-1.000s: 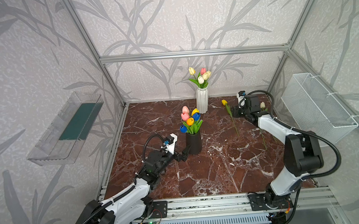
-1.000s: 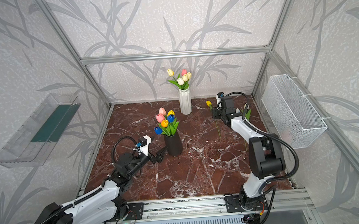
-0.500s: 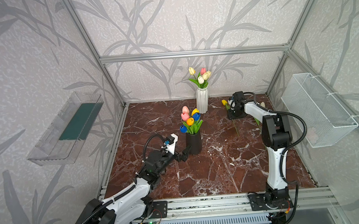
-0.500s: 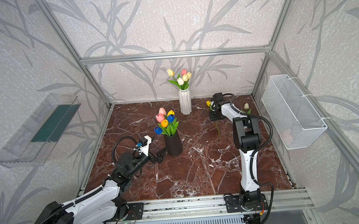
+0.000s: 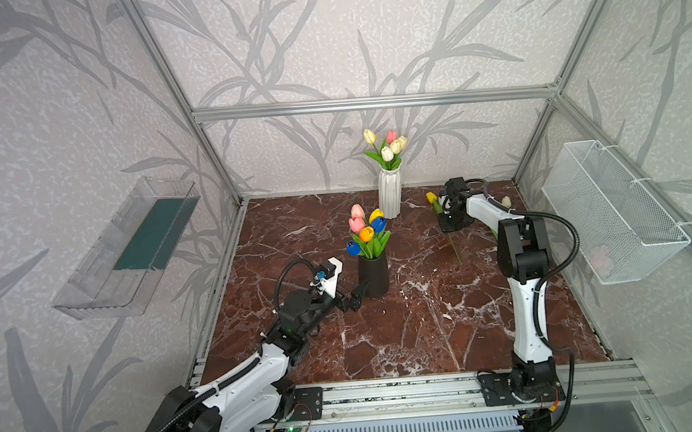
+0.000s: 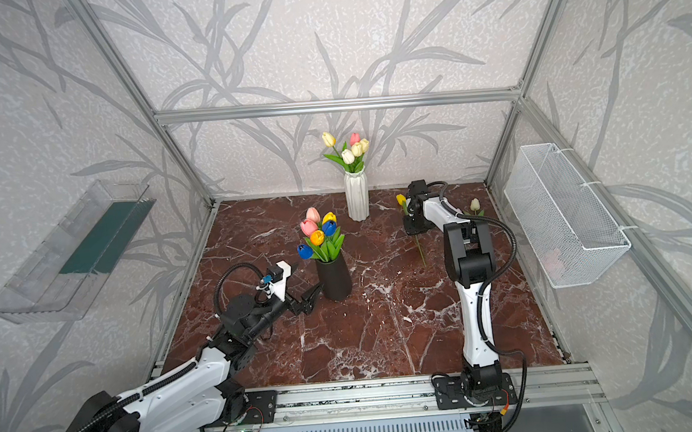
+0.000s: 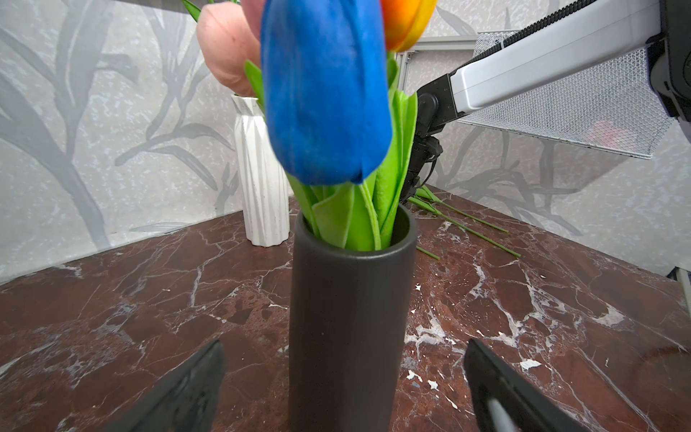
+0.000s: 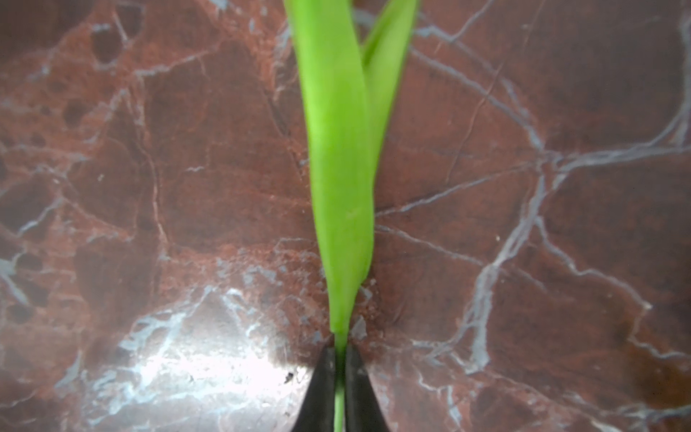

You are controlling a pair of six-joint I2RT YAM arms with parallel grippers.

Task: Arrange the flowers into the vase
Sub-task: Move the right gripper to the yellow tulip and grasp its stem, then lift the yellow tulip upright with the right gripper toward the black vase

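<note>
Several flowers, tulips in pink, orange, yellow and blue, stand in a black vase (image 5: 373, 275) mid-table. More cream and pink ones fill a white vase (image 5: 390, 197) at the back. My left gripper (image 7: 344, 374) is open, a finger (image 7: 187, 389) on each side of the black vase without touching it. A yellow tulip (image 5: 432, 197) lies on the marble at the back right. My right gripper (image 8: 339, 355) points down, shut on its thin green stem just below the leaves (image 8: 338, 187). A cream tulip (image 5: 506, 201) lies behind the right arm.
A white wire basket (image 5: 610, 207) hangs on the right wall and a clear plastic shelf (image 5: 130, 249) on the left wall. Aluminium frame posts stand at the back corners. The right arm's forearm (image 5: 490, 211) reaches over the back right of the table.
The right arm swung left over the yellow tulip, came down, and its jaws closed on the stem. The left arm and the black vase have not moved.
</note>
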